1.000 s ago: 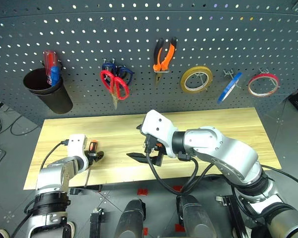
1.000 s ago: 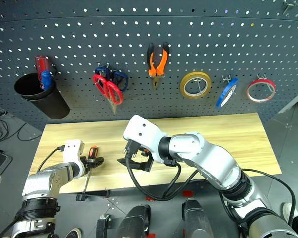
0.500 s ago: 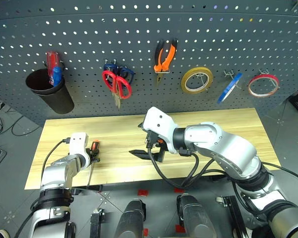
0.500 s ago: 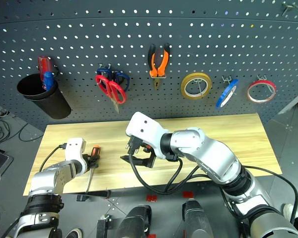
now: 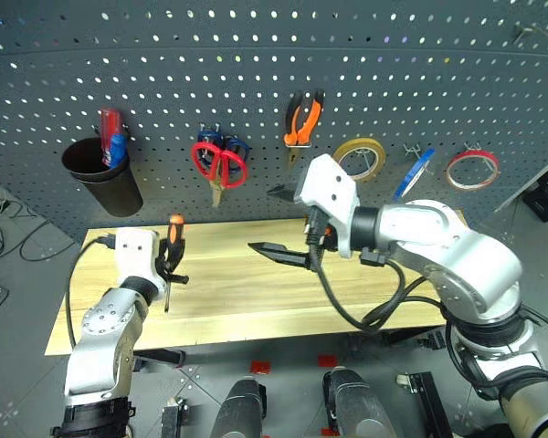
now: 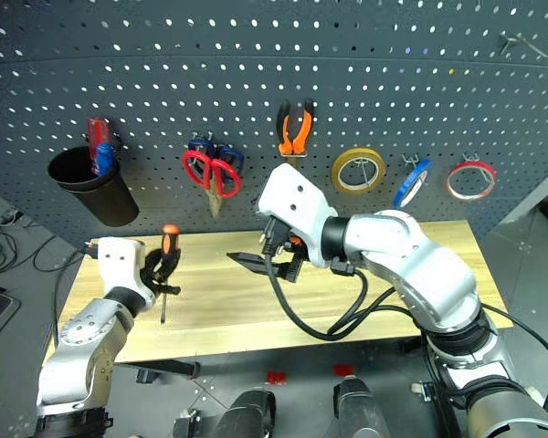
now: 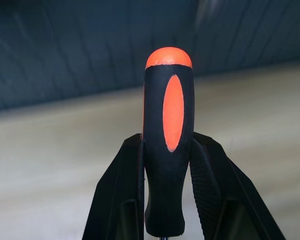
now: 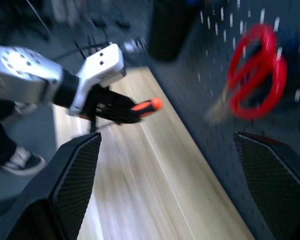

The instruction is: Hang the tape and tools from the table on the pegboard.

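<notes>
My left gripper (image 5: 171,265) is shut on the black-and-orange screwdriver (image 5: 173,239) and holds it upright above the left end of the table (image 5: 256,297), shaft pointing down. The left wrist view shows the handle (image 7: 168,135) clamped between both fingers (image 7: 121,190). My right gripper (image 5: 261,219) hovers open and empty over the table's middle, pointing left. On the pegboard (image 5: 164,73) hang the red scissors (image 5: 221,164), the orange-and-black pliers (image 5: 303,114) and the blue tape (image 5: 413,173).
A black cup (image 5: 100,173) holding red-and-blue-handled tools (image 5: 111,146) hangs at the pegboard's left. Blue-handled scissors (image 5: 236,146) sit behind the red ones. A yellow tape roll (image 5: 361,157) and a red-and-white ring (image 5: 472,169) flank the blue tape.
My left gripper shut on the screwdriver, lifted it off the table and turned it upright. My right gripper rose a little. The camera view has shifted too.
</notes>
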Action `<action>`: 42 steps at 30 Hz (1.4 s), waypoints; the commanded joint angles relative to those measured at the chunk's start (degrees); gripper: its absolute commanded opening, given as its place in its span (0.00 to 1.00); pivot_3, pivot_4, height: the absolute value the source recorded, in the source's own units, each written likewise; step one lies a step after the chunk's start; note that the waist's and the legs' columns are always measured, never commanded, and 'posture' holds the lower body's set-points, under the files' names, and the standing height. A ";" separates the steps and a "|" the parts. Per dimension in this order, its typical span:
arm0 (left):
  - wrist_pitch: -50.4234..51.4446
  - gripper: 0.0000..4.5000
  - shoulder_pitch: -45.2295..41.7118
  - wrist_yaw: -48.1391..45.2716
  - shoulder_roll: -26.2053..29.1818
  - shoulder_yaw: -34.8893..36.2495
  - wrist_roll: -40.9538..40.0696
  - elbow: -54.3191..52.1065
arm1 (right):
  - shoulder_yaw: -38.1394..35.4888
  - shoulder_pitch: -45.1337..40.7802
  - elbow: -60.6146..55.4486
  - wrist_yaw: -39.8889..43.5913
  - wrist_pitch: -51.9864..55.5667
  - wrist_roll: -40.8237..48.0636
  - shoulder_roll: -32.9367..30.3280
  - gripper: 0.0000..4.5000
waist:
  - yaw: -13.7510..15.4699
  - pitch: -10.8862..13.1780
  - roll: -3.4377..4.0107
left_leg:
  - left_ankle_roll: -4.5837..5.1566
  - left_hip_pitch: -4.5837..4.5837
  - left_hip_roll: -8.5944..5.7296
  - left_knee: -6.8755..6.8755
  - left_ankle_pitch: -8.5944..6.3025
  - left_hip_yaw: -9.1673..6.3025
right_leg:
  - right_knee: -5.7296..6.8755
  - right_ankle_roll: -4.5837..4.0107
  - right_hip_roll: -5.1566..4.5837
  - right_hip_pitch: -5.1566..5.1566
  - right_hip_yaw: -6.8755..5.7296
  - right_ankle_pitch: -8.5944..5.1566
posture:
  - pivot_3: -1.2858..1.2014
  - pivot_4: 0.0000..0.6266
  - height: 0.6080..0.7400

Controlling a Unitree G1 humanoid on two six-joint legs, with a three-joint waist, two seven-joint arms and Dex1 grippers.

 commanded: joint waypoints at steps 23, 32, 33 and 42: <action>-15.69 0.21 -34.43 2.37 12.16 10.88 -1.99 16.38 | -0.04 -6.72 8.87 0.67 -13.82 -5.99 3.23 1.00 | -0.59 -3.31 -0.13 | -0.01 0.11 0.07 0.08 0.00 0.05 | 0.11 -0.02 0.47 -0.01 0.14 0.02 | 0.50 0.12 1.00; -20.03 0.49 -28.82 6.49 9.48 11.87 -1.11 18.66 | -0.66 -7.05 9.01 1.23 -13.12 -4.92 3.86 1.00 | -0.97 -4.27 -0.18 | -0.01 0.12 0.05 0.08 0.00 0.04 | 0.16 -0.02 0.44 -0.02 0.17 0.02 | 0.50 0.11 1.00; -20.07 0.56 -28.22 7.16 9.08 12.03 -1.15 18.11 | -0.67 -7.03 9.06 1.30 -13.15 -4.88 3.78 1.00 | -1.03 -4.39 -0.17 | -0.01 0.12 0.05 0.09 0.00 0.04 | 0.16 -0.02 0.43 -0.02 0.17 0.02 | 0.50 0.11 1.00; -10.56 0.97 -29.76 11.51 7.61 7.99 -3.09 9.35 | -3.42 -4.41 9.21 0.61 -12.78 -4.03 3.26 1.00 | -1.31 -5.36 -0.51 | -0.01 0.11 0.01 0.09 0.00 -0.03 | 0.18 -0.03 0.42 -0.01 0.16 0.03 | 0.51 0.09 1.00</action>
